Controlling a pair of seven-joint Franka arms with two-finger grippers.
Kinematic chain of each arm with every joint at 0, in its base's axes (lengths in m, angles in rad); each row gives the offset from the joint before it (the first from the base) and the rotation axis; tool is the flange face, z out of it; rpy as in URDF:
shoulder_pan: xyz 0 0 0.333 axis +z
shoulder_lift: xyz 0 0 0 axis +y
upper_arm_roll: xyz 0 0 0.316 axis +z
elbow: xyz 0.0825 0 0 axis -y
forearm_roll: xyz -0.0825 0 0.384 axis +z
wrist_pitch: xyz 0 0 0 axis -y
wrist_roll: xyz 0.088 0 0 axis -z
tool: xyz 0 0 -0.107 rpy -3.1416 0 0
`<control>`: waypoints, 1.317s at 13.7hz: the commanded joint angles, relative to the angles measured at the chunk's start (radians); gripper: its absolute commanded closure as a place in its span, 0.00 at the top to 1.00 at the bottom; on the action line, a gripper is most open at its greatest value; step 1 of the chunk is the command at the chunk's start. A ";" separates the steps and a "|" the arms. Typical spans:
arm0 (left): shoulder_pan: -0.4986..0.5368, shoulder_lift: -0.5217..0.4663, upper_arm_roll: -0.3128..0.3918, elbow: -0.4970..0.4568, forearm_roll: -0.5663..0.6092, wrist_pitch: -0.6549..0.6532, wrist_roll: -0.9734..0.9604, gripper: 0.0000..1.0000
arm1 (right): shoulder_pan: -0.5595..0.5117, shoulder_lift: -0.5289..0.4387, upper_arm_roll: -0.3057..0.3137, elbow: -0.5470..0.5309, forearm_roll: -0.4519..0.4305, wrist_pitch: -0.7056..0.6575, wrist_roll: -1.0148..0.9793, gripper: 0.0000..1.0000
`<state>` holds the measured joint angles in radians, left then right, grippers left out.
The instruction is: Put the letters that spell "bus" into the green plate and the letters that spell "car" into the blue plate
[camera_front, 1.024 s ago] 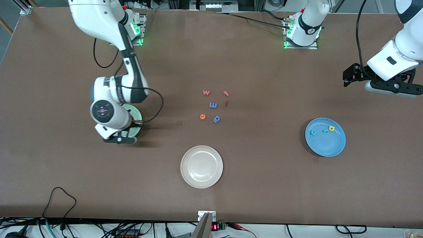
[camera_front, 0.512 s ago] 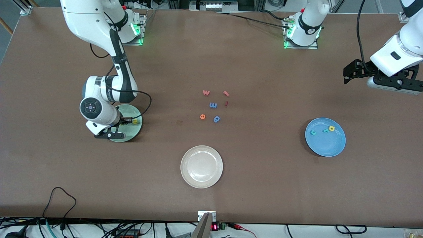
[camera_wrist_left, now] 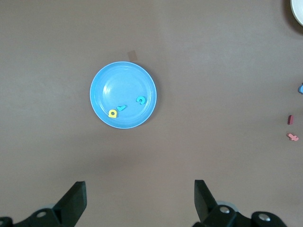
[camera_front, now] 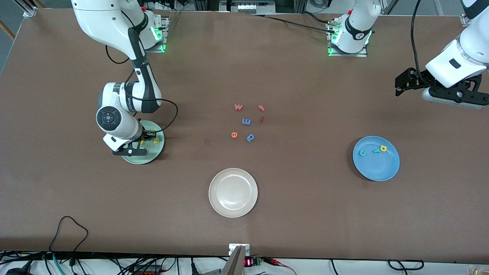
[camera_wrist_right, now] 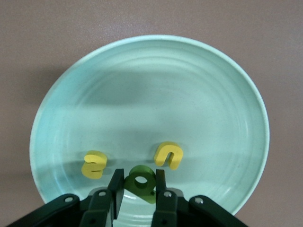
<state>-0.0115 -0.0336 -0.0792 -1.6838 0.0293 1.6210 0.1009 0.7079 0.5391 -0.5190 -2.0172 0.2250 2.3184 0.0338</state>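
Note:
My right gripper [camera_wrist_right: 139,178] is shut on the green b [camera_wrist_right: 141,182] just above the green plate [camera_wrist_right: 151,90], low over the plate's bottom. Two yellow letters lie in that plate: the s [camera_wrist_right: 93,164] and the u [camera_wrist_right: 168,155]. In the front view the green plate [camera_front: 151,154] sits toward the right arm's end, partly hidden by the arm. The blue plate [camera_front: 376,166] holds a teal c [camera_front: 361,153], a teal r [camera_front: 376,151] and a yellow a [camera_front: 383,148]. My left gripper [camera_wrist_left: 139,184] hangs open and empty, high up near the left arm's end of the table.
A beige-white plate [camera_front: 233,193] stands nearer the front camera, mid-table. Loose letters lie in the middle: a pink w [camera_front: 238,107], a pink t [camera_front: 261,107], a blue m [camera_front: 246,121], an orange e [camera_front: 234,134] and a blue p [camera_front: 250,137].
The right gripper has shifted about over the green plate, still holding the green b. The left arm has drifted slightly, still open.

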 commanded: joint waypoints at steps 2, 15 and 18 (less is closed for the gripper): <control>-0.001 -0.003 -0.007 0.030 -0.012 -0.027 -0.004 1.00 | 0.001 -0.031 0.017 -0.020 0.063 -0.008 0.012 1.00; -0.001 -0.002 -0.016 0.039 -0.014 -0.027 -0.004 1.00 | -0.031 -0.200 -0.171 0.521 0.068 -0.626 0.011 1.00; -0.001 -0.002 -0.016 0.039 -0.014 -0.027 -0.003 1.00 | -0.313 -0.302 0.156 0.528 -0.080 -0.649 0.040 1.00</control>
<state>-0.0118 -0.0336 -0.0940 -1.6631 0.0293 1.6136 0.1008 0.5819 0.3178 -0.5833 -1.4952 0.2421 1.7020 0.0468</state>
